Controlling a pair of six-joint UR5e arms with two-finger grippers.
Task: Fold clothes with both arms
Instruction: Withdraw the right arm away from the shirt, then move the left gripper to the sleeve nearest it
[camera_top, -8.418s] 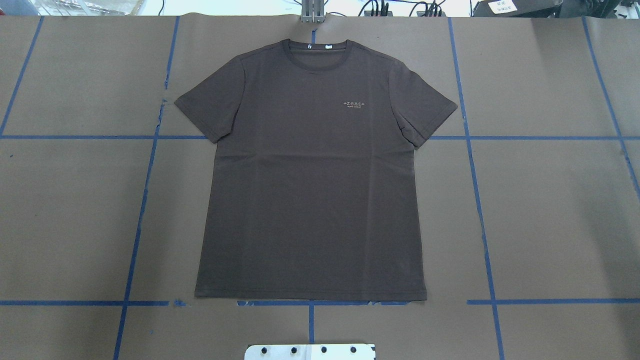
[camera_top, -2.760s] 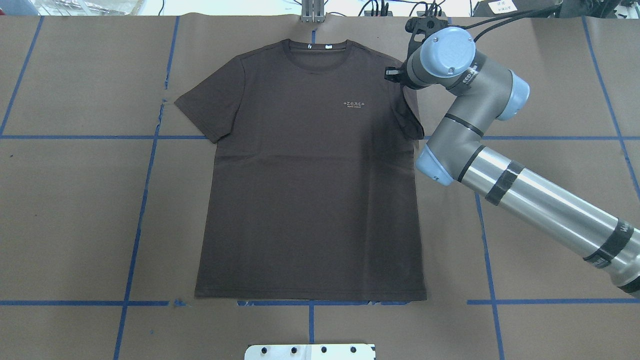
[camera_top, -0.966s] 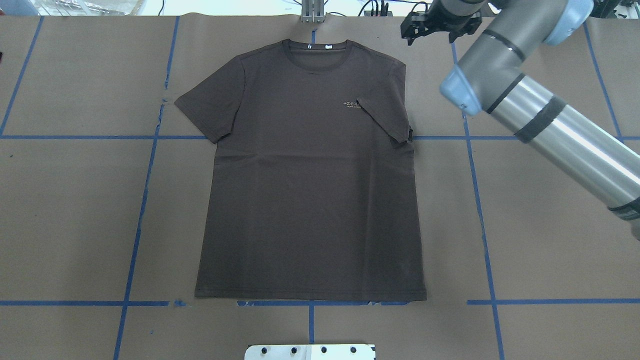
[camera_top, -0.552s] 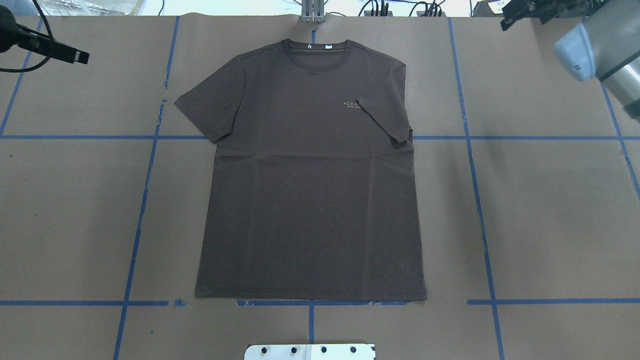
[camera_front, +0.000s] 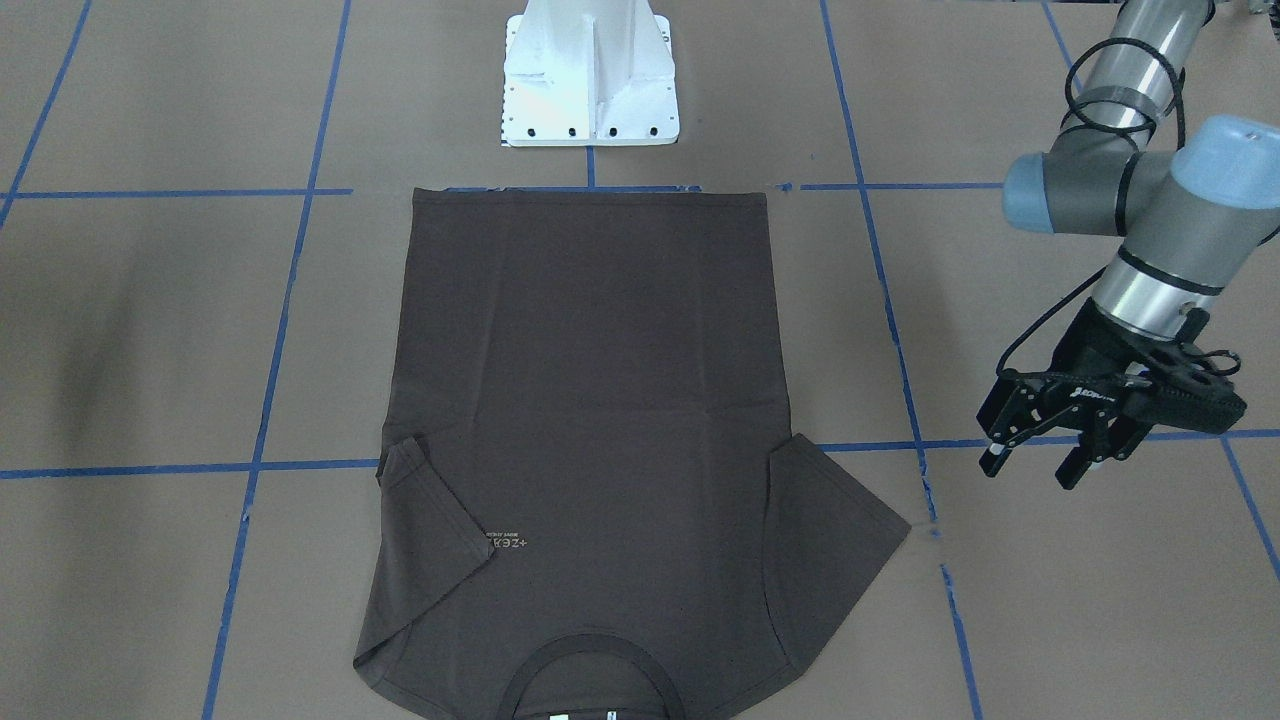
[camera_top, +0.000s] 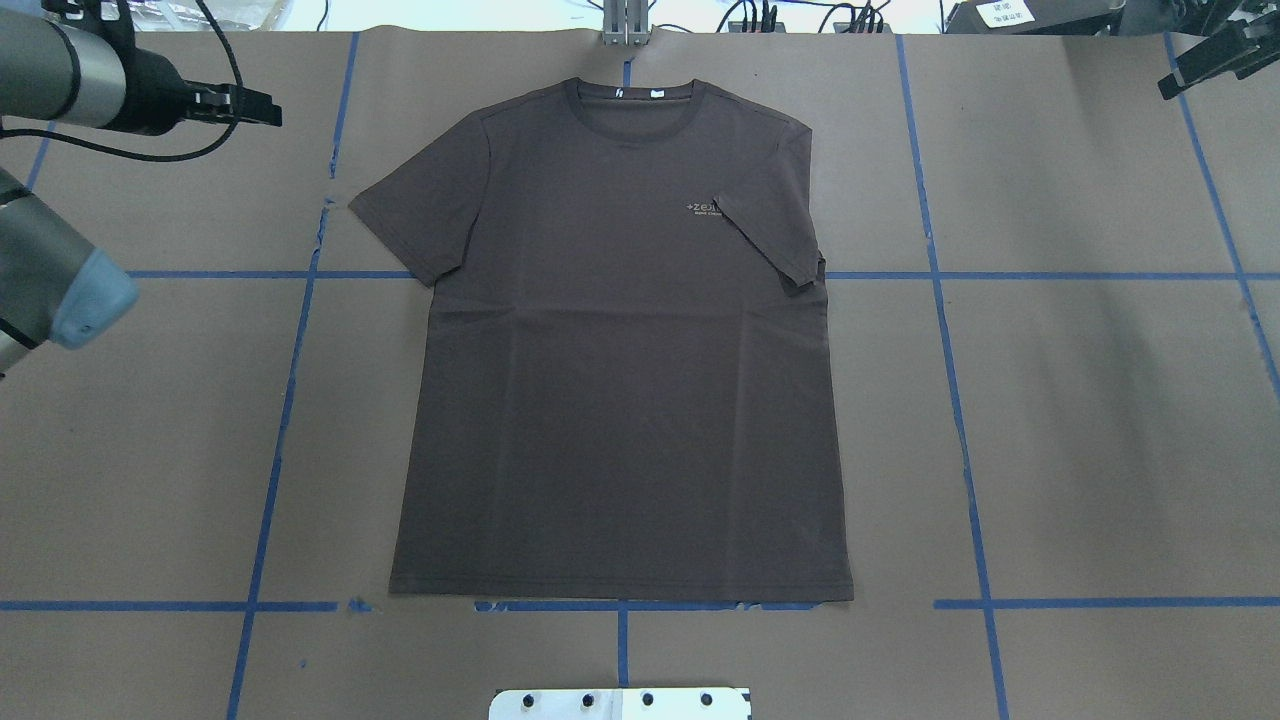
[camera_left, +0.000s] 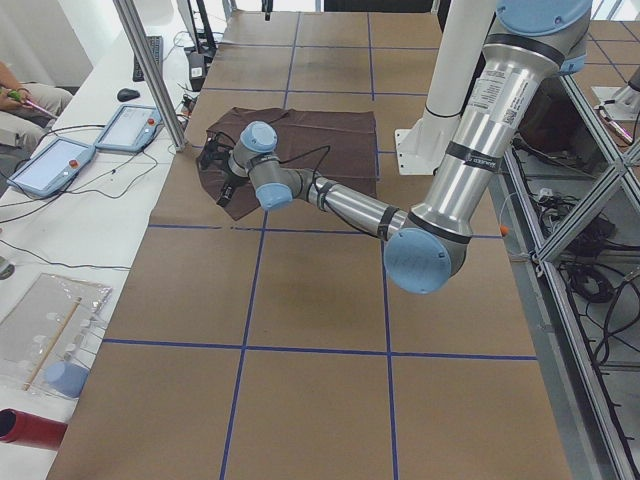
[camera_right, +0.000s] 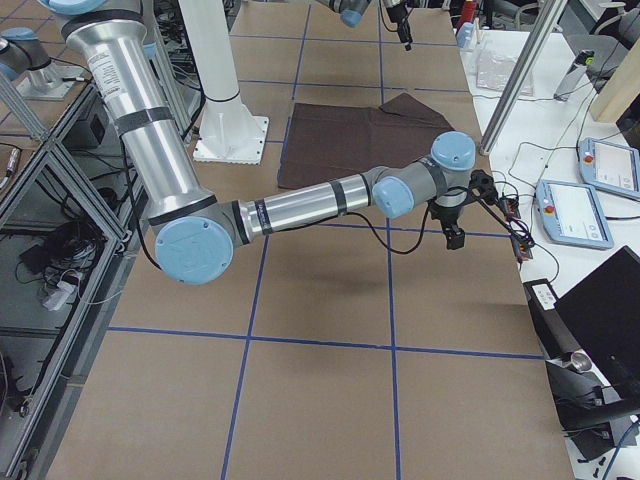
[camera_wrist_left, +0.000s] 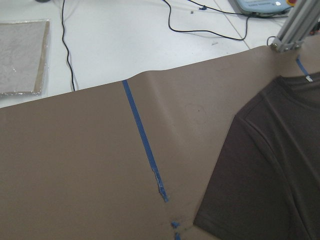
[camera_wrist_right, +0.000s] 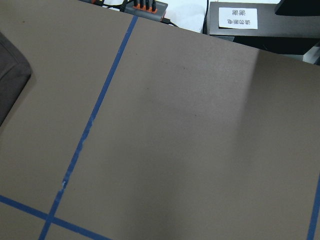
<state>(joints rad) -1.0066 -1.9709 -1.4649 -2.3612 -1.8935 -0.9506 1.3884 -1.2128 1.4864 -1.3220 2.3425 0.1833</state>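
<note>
Here, a brown paper-covered surface (camera_top: 1100, 420) gridded in blue tape (camera_top: 950, 400) carries a dark brown-grey short-sleeved T-shirt (camera_top: 620, 400), flat at its centre, chest up, collar away from the robot; its right-hand sleeve (camera_top: 775, 225) lies folded over part of the pale logo (camera_top: 703, 208); the silver-grey left arm (camera_front: 1150, 190) holds its black two-finger pincer (camera_front: 1032, 468) wide open and empty, clear of the spread sleeve (camera_front: 835, 520); whether the right pincer (camera_right: 454, 238) is open cannot be told.
</note>
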